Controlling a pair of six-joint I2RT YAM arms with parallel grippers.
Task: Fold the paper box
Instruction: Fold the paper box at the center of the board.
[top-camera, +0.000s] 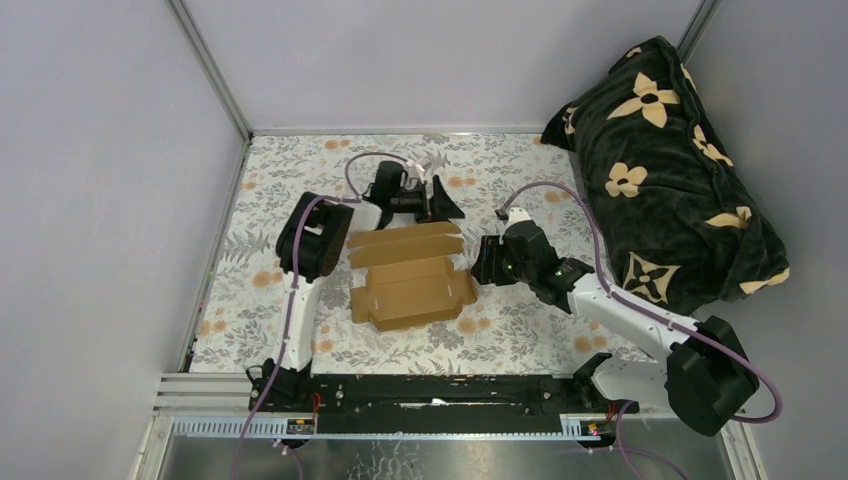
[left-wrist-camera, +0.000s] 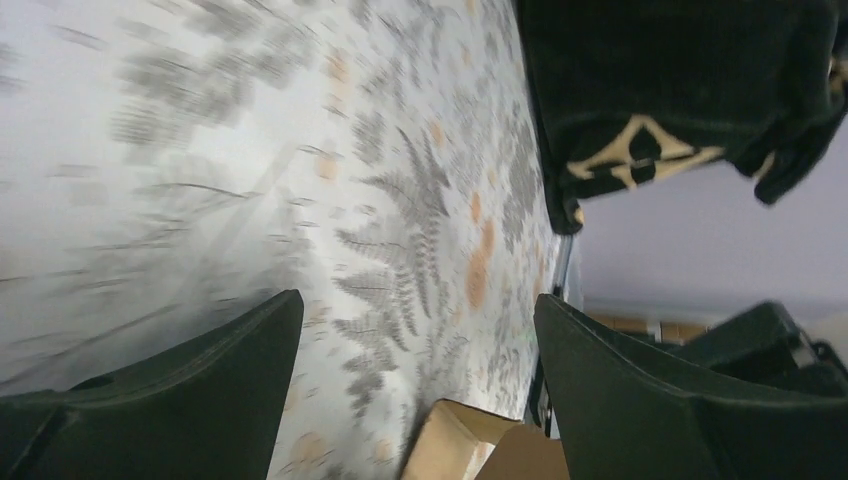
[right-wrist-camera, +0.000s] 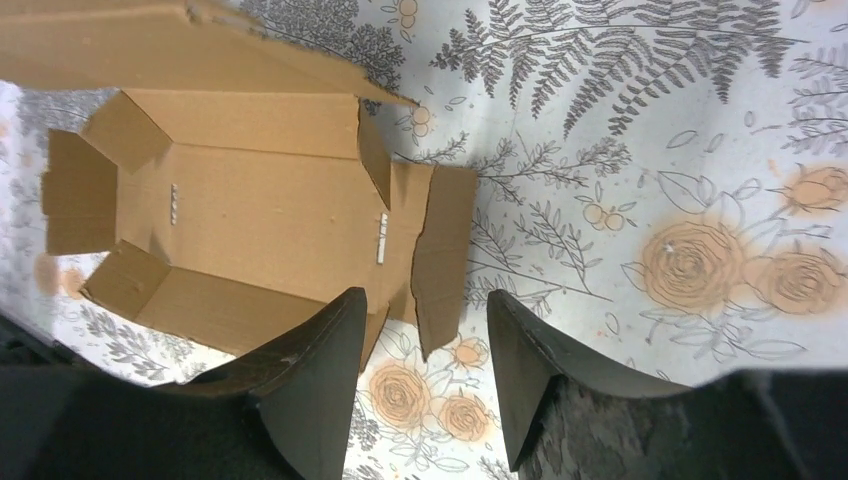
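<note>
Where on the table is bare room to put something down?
Free: the strip between the paper box and the base rail; the cloth between the left arm and the left wall. Crowded: beside the box, at the left gripper and right gripper.

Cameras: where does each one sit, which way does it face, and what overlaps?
Top external: above and behind the robot, looking down at the table, left gripper, right gripper, paper box and dark blanket.
Left wrist: on the left gripper beyond the box, facing along the table toward the blanket; own fingers show.
Right wrist: on the right gripper, looking down at the box from its right; own fingers show.
Shared: box in all three.
</note>
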